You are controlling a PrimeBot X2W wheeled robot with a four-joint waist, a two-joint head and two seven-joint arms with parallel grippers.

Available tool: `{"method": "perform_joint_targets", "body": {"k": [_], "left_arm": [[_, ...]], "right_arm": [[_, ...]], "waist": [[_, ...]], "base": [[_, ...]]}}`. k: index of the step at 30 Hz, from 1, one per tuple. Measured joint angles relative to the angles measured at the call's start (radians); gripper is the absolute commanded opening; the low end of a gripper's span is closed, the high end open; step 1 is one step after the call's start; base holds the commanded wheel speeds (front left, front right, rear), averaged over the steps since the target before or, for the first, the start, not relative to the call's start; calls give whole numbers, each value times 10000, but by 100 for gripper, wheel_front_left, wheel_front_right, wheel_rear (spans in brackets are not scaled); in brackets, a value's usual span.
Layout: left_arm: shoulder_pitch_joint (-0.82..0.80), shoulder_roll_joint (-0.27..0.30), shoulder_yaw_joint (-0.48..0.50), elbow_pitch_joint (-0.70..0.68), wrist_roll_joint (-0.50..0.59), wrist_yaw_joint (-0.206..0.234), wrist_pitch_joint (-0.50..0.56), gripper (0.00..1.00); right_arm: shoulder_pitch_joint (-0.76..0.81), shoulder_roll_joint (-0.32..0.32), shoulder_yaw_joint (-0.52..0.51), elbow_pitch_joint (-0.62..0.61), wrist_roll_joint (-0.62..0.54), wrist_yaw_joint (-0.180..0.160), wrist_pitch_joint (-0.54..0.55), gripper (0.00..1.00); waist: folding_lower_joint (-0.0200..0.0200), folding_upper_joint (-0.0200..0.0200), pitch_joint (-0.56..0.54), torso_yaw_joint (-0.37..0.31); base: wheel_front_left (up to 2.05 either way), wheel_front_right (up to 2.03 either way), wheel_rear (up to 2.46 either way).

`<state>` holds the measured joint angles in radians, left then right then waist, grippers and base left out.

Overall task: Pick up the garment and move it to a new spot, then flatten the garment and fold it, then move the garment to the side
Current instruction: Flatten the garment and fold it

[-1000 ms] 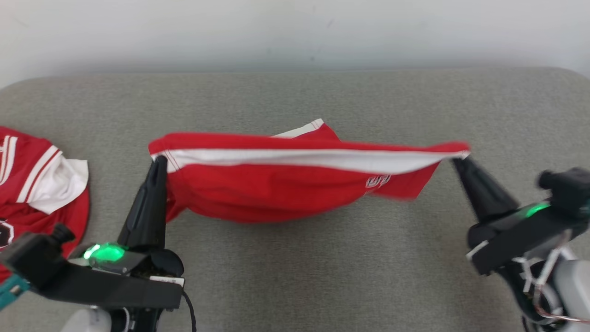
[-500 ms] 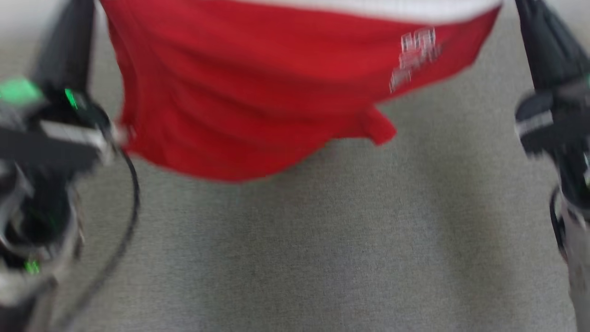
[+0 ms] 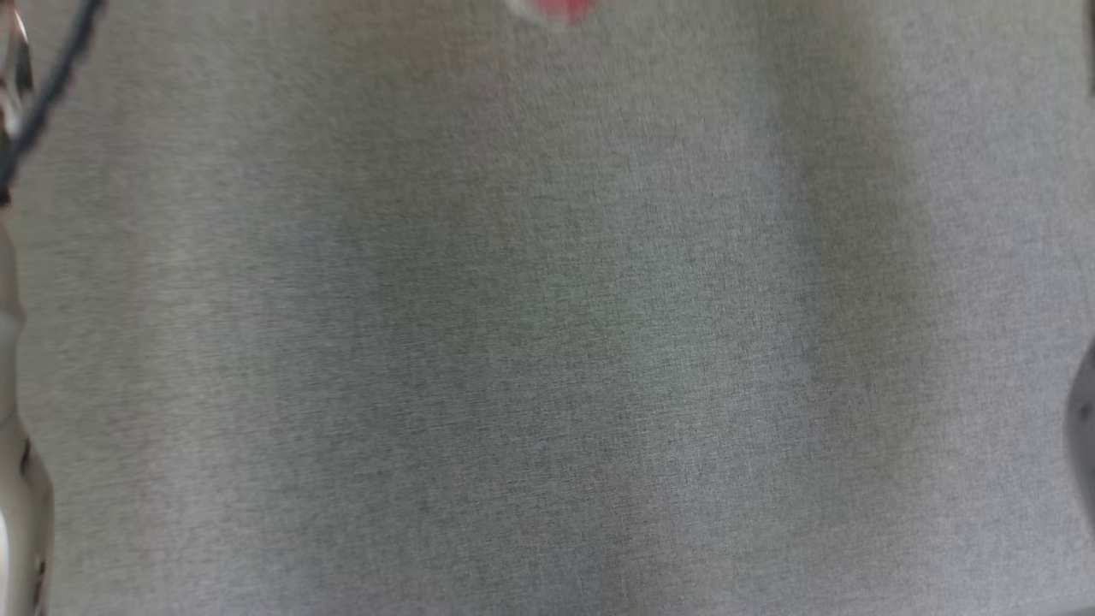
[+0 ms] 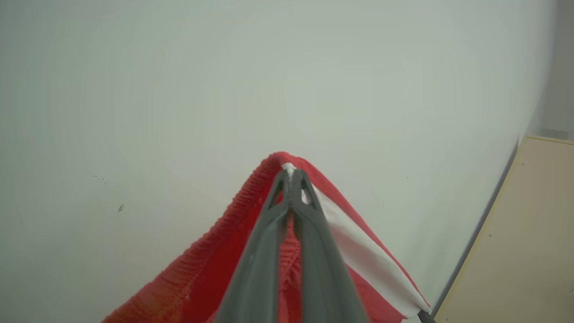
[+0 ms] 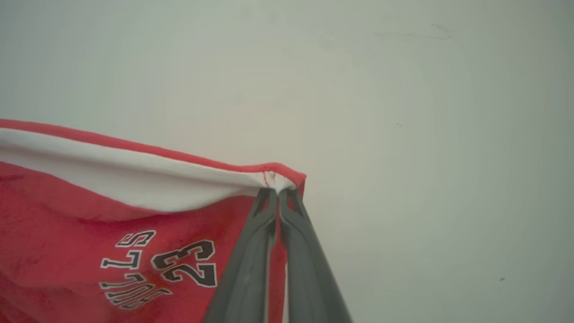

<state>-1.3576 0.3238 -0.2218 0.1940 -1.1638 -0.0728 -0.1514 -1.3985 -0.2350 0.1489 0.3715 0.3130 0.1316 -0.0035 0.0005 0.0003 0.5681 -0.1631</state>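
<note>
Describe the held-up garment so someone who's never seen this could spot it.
Against the pale wall, the garment hangs stretched between two pairs of shut jaws pinching its upper corners. It is bright red, with a white band along its top edge and a printed 23, unlike the plain wall and dark fingers.

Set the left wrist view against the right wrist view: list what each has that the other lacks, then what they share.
Left wrist view: the left gripper up close, shut on a corner of the red garment, and a beige panel at the right edge. Right wrist view: the right gripper up close, shut on another corner, and the printed number 23. Shared: the garment's white band and a pale wall behind.
</note>
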Motion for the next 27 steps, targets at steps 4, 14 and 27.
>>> {"method": "perform_joint_targets", "body": {"k": [4,14,27], "left_arm": [[-363,-318,12,63,-128,-426,-527,0],[3713,-322,-1340,81,-604,-556,-895,0],[9816,-13,-2282,-1076,-2130,-589,-1081,0]], "right_arm": [[-746,-339,180,679,-606,0,-788,0],[2197,-1037,1925,763,313,2,1085,0],[9018,-2917,1912,-3012,2443,2,3756,0]], "waist": [[-3,0,352,-105],[-4,-1,198,120],[-8,-4,-1758,385]], "base": [[0,0,0],[0,0,0],[0,0,0]]}}
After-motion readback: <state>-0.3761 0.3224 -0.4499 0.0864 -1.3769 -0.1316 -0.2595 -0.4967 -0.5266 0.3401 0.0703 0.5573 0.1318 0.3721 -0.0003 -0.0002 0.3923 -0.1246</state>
